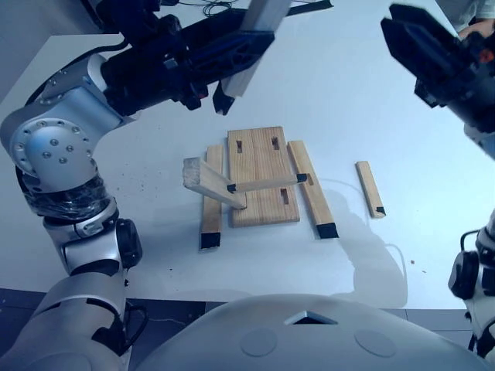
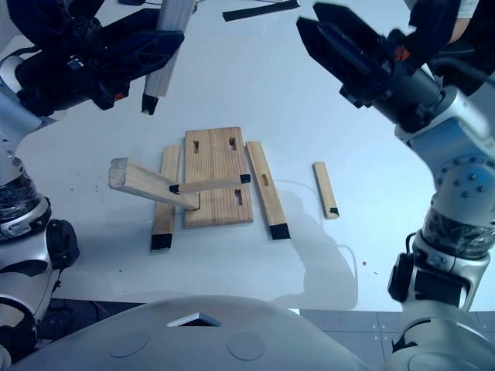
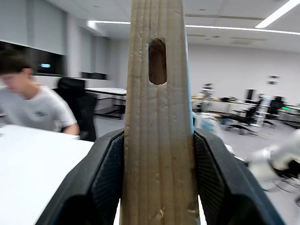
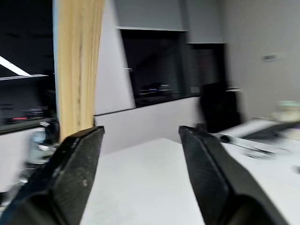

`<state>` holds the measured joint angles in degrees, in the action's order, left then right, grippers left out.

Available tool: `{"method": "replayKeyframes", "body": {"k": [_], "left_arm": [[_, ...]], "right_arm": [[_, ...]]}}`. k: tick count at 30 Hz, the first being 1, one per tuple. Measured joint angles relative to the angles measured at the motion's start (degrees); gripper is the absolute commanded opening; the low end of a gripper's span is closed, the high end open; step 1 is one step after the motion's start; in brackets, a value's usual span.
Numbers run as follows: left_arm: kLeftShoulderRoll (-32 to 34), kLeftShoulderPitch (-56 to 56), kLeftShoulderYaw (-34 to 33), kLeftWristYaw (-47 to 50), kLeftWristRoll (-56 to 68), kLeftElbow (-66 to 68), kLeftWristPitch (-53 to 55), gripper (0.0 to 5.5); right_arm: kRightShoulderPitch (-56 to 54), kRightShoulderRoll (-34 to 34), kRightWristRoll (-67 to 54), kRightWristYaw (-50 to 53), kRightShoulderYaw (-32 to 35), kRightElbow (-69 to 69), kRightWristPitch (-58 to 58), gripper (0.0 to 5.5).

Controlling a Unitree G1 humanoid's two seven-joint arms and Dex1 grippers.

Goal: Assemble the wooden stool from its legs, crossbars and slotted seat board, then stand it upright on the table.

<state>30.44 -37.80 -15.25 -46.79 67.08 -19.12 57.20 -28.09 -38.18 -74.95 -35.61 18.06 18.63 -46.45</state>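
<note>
Left pincer (image 3: 159, 159) clamps a slotted leg (image 3: 158, 103), clear of the seat board (image 1: 259, 166); right pincer (image 4: 141, 132) gapes empty.

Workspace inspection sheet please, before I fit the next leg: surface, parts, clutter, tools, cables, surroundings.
Surface: white table, some specks.
Job's things: seat board flat; tilted leg at its near-left slot, crossbar across it; left flat leg, right flat leg beside board; short crossbar apart, right.
Clutter: dark strip, far edge.
Tools: left tool shut on held leg, raised; right tool open, empty.
Cables: black cable, far edge.
Surroundings: office desks behind.
</note>
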Motion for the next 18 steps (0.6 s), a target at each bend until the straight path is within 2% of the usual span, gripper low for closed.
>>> {"method": "replayKeyframes", "body": {"k": [8,18], "left_arm": [[2.9,0.1,6.0,-6.5,-4.8,3.6,-2.1,2.03],[4.0,1.4,10.4,-11.8,-10.1,2.5,-6.0,2.03]], "right_arm": [[-5.3,-3.8,-2.3,-10.1,-5.8,-1.4,-7.6,3.54],[-12.4,-2.6,2.0,-11.9,-9.1,-5.3,-7.9,3.54]]}}
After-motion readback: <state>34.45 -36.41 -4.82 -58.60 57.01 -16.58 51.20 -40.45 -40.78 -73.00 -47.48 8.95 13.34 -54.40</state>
